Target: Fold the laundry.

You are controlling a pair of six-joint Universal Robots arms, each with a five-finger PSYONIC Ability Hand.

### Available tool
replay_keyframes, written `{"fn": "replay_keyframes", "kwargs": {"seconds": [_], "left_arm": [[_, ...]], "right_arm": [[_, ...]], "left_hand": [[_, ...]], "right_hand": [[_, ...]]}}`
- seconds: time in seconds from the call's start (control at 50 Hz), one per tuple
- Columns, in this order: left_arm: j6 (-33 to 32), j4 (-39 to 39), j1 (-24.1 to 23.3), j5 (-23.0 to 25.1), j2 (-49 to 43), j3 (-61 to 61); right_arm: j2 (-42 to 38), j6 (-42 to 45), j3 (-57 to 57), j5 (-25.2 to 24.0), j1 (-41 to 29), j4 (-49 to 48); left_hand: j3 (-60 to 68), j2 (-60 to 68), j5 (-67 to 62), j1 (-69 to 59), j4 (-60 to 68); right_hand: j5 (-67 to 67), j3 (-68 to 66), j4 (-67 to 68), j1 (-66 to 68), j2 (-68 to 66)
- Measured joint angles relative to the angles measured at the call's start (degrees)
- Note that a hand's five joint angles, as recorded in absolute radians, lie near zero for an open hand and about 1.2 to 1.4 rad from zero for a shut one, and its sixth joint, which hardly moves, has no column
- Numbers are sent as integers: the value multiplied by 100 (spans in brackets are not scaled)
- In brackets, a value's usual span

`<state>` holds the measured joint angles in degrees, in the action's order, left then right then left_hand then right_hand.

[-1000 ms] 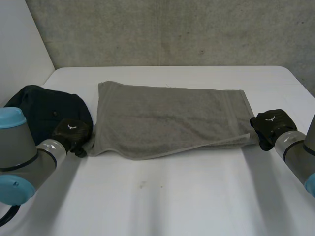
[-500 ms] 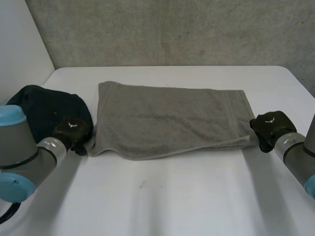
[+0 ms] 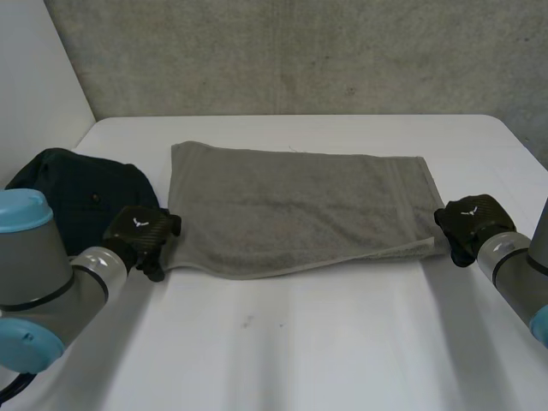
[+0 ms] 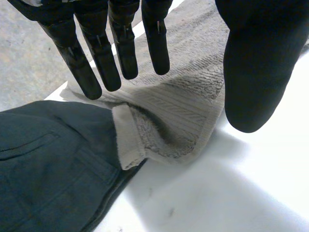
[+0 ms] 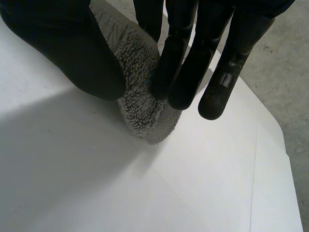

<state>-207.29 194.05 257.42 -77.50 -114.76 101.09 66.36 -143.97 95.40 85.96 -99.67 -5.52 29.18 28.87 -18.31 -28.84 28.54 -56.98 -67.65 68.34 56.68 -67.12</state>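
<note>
Leftward, a dark garment [image 3: 81,193] abuts the towel [image 3: 291,210]; left robot hand [image 3: 141,232] spread open, right robot hand [image 3: 469,219] pinching its corner.

— What sort of place are you in?

— A lab or test room, by the look of it. My table [image 3: 342,342] is a plain white slab. Behind it stands a rough grey concrete wall [image 3: 300,51], and a white panel [image 3: 34,77] closes off my left side.

— Anything else that says so?

— My own build. My left arm [image 3: 43,274] and right arm [image 3: 514,265] have grey joints and light-blue caps. They reach in over a grey towel [image 3: 291,205] and a dark garment [image 3: 77,193] laid on that white top.
</note>
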Motion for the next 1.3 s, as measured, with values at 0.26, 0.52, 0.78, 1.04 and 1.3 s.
{"fn": "replay_keyframes", "kwargs": {"seconds": [0.26, 0.52, 0.78, 1.04, 1.3], "left_arm": [[16, -15, -194, -65, -637, -555], [51, 15, -236, -279, -935, -898], [62, 280, -296, -874, -376, -578], [0, 556, -364, -880, -349, -349], [-319, -413, -337, -874, 464, -40]], "right_arm": [[0, 3, 28, -8, 0, 2], [0, 8, 36, -1, 0, 2], [355, 34, 73, 30, 22, 208], [484, 36, 94, -28, 17, 510], [783, 606, -85, -7, 43, 1257]], "left_hand": [[22, 27, -55, -33, 25], [1321, 1360, -1366, -1405, 1379], [1896, 1935, -1920, -2011, 1957], [3885, 3955, -3773, -3635, 4011], [3885, 3955, -3773, -3636, 4015]], "right_hand": [[0, 0, 0, 0, 0], [0, 0, 0, 0, 0], [0, 0, 0, 0, 0], [0, 0, 0, 0, 0], [0, 0, 0, 0, 0]]}}
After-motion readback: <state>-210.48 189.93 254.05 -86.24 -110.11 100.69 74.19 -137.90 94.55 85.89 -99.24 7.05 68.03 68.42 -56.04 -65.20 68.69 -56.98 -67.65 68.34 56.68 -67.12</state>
